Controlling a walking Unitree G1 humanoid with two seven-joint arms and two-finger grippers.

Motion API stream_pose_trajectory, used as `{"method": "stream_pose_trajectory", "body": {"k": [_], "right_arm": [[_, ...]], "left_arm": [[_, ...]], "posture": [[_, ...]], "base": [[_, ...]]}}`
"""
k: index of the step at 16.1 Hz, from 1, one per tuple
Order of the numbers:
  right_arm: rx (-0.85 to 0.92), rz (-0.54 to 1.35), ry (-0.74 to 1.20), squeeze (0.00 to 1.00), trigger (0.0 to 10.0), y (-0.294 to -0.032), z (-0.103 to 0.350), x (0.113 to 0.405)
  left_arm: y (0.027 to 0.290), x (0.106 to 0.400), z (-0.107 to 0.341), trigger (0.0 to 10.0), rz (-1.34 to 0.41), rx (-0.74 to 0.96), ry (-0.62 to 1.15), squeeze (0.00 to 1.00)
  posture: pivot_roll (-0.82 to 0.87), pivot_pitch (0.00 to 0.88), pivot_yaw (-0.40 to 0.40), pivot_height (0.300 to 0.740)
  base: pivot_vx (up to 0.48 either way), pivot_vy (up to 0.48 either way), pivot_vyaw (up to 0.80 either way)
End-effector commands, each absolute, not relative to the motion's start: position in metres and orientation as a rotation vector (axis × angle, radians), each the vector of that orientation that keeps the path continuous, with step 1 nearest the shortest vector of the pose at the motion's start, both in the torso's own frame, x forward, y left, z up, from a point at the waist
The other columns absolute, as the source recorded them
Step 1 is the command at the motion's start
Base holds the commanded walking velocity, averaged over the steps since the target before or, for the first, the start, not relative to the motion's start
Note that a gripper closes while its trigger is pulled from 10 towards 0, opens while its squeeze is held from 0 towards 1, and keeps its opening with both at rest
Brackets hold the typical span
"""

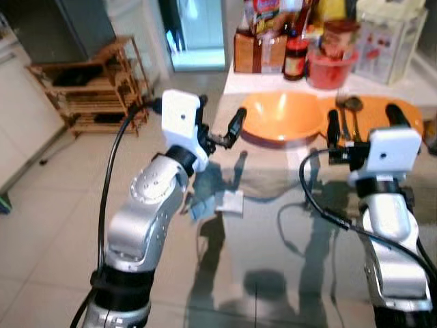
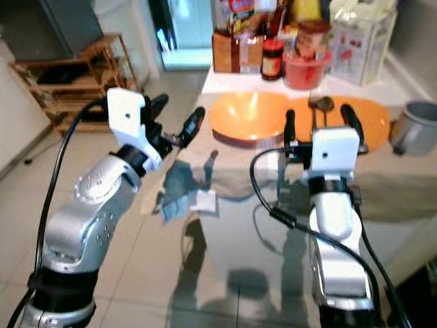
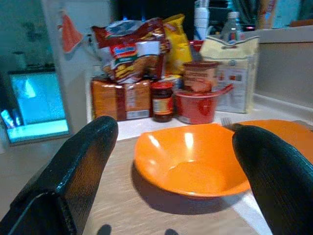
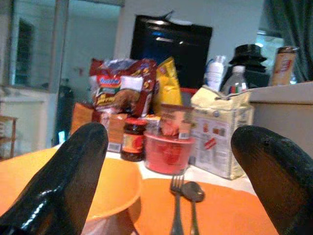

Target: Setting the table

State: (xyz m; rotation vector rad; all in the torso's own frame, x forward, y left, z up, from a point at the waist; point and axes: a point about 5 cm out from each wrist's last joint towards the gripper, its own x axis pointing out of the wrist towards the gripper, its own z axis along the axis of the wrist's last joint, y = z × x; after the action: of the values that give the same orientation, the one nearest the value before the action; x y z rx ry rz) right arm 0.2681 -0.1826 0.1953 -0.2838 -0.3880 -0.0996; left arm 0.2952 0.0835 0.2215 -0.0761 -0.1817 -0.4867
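My left claw (image 1: 220,123) is raised over the near left edge of the desk (image 1: 273,225), fingers spread wide with nothing between them. Through its wrist camera the two black fingers (image 3: 73,171) frame the orange bowl (image 3: 190,159), which sits apart from them, a little farther along the desk.

My right claw (image 1: 364,121) is held up on the right, also wide open and empty. It hangs just short of the orange plate (image 1: 403,113), and its fingers (image 4: 63,181) stand to either side of the fork (image 4: 177,205) and spoon (image 4: 192,198) in the wrist view without touching them.

The bowl rests upright on the desk, right beside the plate; the bowl's rim seems to overlap or touch the plate's left edge, though I cannot tell which. The fork and spoon lie side by side on the plate, handles toward me, the fork to the left of the spoon.

Behind the bowl and plate, at the back of the desk, groceries are crowded together: a dark jar (image 1: 295,58) with a red lid, a red tub (image 1: 332,67), snack bags (image 3: 132,54), a brown loaf packet (image 3: 120,100) and a pale sack (image 4: 220,134). A grey pot (image 2: 414,126) stands at the far right of the desk.

The near desk shows the shadows of my arms. To the left, on the tiled floor (image 1: 48,225), a wooden rack (image 1: 95,89) stands against the wall.
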Motion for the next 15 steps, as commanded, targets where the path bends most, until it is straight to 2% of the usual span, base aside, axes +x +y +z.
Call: {"method": "stream_pose_trajectory", "body": {"k": [1, 5, 10, 13, 15], "right_arm": [[-0.27, -0.075, -0.388, 0.0, 10.0, -0.175, 0.196, 0.269], [-0.27, -0.066, -0.379, 0.0, 10.0, -0.175, 0.194, 0.268], [-0.272, -0.061, -0.391, 0.0, 10.0, -0.175, 0.196, 0.267], [-0.243, -0.019, -0.369, 0.0, 10.0, -0.174, 0.194, 0.263], [-0.188, 0.023, -0.274, 0.0, 10.0, -0.178, 0.179, 0.261]], "left_arm": [[0.093, 0.297, 0.219, 10.0, -0.445, -0.066, -0.16, 0.0], [0.093, 0.297, 0.218, 10.0, -0.44, -0.085, -0.156, 0.0], [0.105, 0.303, 0.226, 10.0, -0.377, -0.039, -0.157, 0.0], [0.124, 0.32, 0.241, 10.0, -0.34, -0.029, -0.12, 0.0], [0.142, 0.345, 0.24, 10.0, -0.31, -0.102, 0.028, 0.0]], "posture": [[-0.14, 0.0, 0.102, 0.74], [-0.14, 0.0, 0.096, 0.74], [-0.15, 0.0, 0.09, 0.74], [-0.15, 0.0, 0.095, 0.74], [-0.16, 0.0, 0.105, 0.74]], "base": [[0.371, -0.3, 0.0], [0.411, -0.073, 0.0], [0.0, 0.0, 0.0], [0.0, 0.0, 0.0], [0.0, 0.0, 0.0]]}}
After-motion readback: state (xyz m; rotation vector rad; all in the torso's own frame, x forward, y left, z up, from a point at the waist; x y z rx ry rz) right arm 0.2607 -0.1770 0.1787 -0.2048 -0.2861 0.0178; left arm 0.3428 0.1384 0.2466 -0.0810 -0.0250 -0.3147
